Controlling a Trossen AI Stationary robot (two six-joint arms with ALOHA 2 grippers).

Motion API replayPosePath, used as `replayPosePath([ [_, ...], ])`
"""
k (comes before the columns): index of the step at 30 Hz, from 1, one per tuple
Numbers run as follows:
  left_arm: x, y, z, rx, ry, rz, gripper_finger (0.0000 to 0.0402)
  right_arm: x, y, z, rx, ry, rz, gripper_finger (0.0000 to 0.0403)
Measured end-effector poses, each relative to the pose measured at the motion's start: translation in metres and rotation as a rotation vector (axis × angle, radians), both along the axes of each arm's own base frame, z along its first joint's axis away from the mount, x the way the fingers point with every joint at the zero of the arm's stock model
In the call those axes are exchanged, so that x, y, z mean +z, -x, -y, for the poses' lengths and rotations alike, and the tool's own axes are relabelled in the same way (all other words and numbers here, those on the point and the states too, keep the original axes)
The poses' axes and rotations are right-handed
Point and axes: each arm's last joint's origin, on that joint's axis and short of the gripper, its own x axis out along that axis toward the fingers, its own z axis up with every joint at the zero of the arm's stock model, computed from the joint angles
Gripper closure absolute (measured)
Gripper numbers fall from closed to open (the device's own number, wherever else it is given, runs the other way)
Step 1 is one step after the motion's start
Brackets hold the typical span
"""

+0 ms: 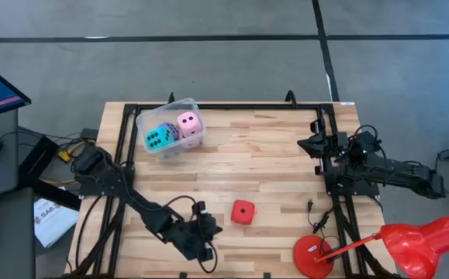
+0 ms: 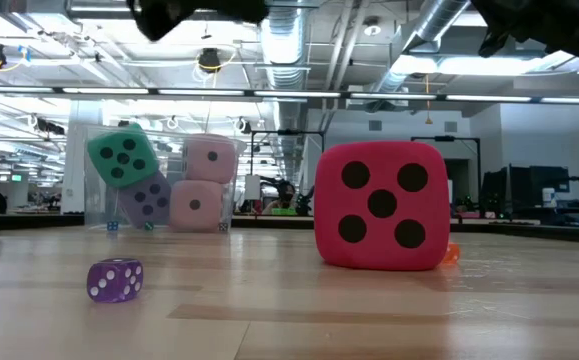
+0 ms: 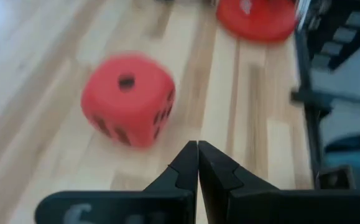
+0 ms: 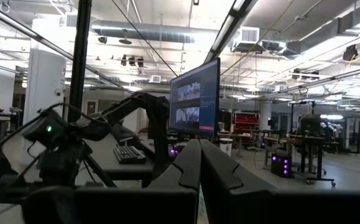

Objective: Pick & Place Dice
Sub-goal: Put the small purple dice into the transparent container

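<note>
Pale wooden surface (image 1: 278, 155) framed by black rails, set in an open workshop with ceiling ducts and strip lights. Clear plastic tub (image 1: 148, 118) at the far left of the surface, holding four dice: cyan die (image 1: 159, 138) uppermost, violet-blue die (image 2: 149, 200) wedged beneath it, two pale pink dice (image 2: 205, 180) stacked one on the other. Red die (image 1: 243, 211) alone on bare wood toward the near edge, well apart from the tub, one pip up, five pips toward the low camera. Left tool (image 1: 206, 232) well above the surface just beside the red die, tips pressed together, pinching nothing. Right tool (image 1: 311, 144) parked at the right rail, tips likewise pressed together, aimed out into the room. Small translucent purple die (image 2: 115, 280) visible on the wood only in the low view. Red desk lamp (image 1: 395, 246) at the near right corner.

Handling, as judged: red die probably light, soft foam, matte and not slippery, unlikely to break, apt to roll or tip if nudged on a rounded corner. Best taken across two opposite flat faces at mid-height, after spreading the left tool wider than the cube.
</note>
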Motion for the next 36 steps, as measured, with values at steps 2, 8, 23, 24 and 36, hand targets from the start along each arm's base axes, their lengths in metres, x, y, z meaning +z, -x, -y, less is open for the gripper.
replayPosePath([
  [2, -0.006, -0.004, 0.0, -0.002, 0.022, -0.072, 0.0401, 0.0, 0.0, 0.0, 0.0, 0.0, 0.0, 0.0403],
  [8, -0.028, -0.006, -0.009, 0.007, 0.133, -0.335, 0.0401, 0.0, 0.0, 0.0, 0.0, 0.0, 0.001, 0.0403],
  [23, -0.035, -0.006, -0.007, -0.055, 0.2, -0.39, 0.0395, 0.0, 0.0, 0.0, -0.001, -0.001, -0.001, 0.0403],
  [24, -0.036, -0.005, -0.008, -0.054, 0.196, -0.396, 0.0392, 0.0, 0.0, 0.0, -0.001, -0.001, -0.001, 0.0403],
  [36, -0.039, -0.006, -0.008, -0.131, 0.131, -0.373, 0.0271, 0.0, 0.0, 0.0, -0.004, 0.004, -0.002, 0.0403],
])
